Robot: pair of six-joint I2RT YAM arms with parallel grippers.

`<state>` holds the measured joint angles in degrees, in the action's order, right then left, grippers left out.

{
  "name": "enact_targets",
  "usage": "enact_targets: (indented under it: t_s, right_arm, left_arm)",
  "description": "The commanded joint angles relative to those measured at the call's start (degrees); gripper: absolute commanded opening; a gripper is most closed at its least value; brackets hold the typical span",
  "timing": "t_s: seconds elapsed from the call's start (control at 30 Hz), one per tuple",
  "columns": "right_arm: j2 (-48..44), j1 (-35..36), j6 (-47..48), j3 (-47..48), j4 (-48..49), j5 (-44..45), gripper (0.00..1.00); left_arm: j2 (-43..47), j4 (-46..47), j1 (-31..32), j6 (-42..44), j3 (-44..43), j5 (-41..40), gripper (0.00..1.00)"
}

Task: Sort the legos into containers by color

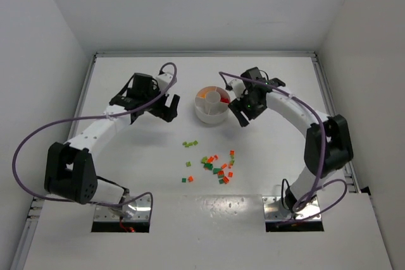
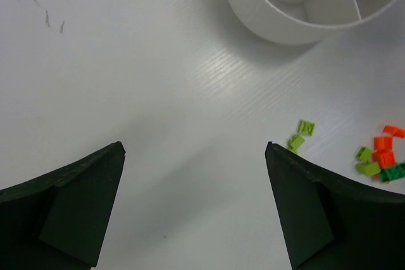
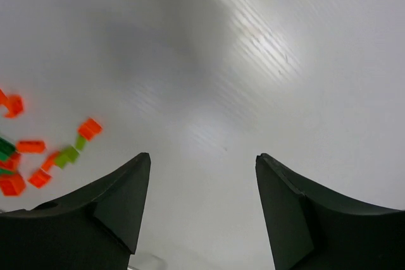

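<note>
Left fingers [image 2: 69, 207] and right fingers [image 3: 95, 213], black wedges, gape released; blocky legos [image 1: 215, 165] near round, seemingly plastic dish [image 1: 209, 115].

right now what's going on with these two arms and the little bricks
The two arms are sorting lego bricks by color into a divided white dish. A few orange and red pieces sit in its compartments. Most bricks lie loose on the table. The left gripper and right gripper flank the dish, both open and empty.
</note>
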<state>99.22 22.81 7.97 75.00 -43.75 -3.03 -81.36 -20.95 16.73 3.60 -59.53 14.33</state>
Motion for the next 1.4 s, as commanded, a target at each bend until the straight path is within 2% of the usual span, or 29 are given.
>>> enact_targets:
  t_s: [0.0, 0.03, 0.1, 0.23, 0.3, 0.4, 0.43, 0.57, 0.77, 0.93, 1.37]
  right_arm:
    - [-9.02, -1.27, 6.61, -5.2, 3.48, 5.22, 0.68]
    - [-13.83, -1.27, 8.28, -8.09, 6.54, 6.79, 0.68]
    - [-16.85, -1.27, 8.82, -9.69, 7.8, 7.33, 0.72]
    - [-15.03, -1.8, 4.88, -7.68, 4.47, 8.21, 0.9]
    - [-13.53, -2.41, 3.46, -7.15, 3.84, 6.3, 0.92]
    - [-13.0, -3.73, 1.71, -7.15, 4.37, 4.62, 0.91]
    - [-12.48, -4.34, 1.09, -5.93, 4.37, 3.22, 0.87]
    - [-9.4, -5.05, 1.09, -2.06, 2.17, -0.13, 0.84]
    - [-7.29, -6.2, 1.61, 2.33, 0.5, -2.06, 0.83]
    - [-5.62, -6.72, 1.61, 3.57, -0.11, -2.07, 0.83]
    - [-5.62, -6.72, 2.14, 4.1, -0.11, -2.6, 0.79]
  left_arm:
    - [3.92, 0.22, 1.02, 7.21, 1.87, 1.05, 1.0]
    - [3.93, -2.4, 1.98, 9.3, 1.87, 1.75, 1.0]
    - [1.74, -7.15, 4.09, 13.87, 1.08, 3.59, 1.0]
    - [-0.37, -10.08, 8.66, 18.89, 1.07, 3.6, 1.0]
    - [-1.78, -11.39, 12.51, 20.93, 1.08, 1.86, 1.0]
    - [-5.55, -11.39, 17.79, 19.1, 1.08, -3.24, 0.97]
    - [-6.61, -11.39, 18.68, 18.3, 0.47, -6.12, 0.94]
    - [-10.83, -10.87, 21.93, 13.55, -0.67, -9.75, 0.75]
    - [-15.66, -10.87, 25.1, 5.82, -0.68, -15.55, 0.72]
    - [-17.86, -9.81, 25.1, 4.58, -1.82, -16.79, 0.7]
    - [-20.68, -7.44, 24.58, 7.03, -3.48, -11.69, 0.52]
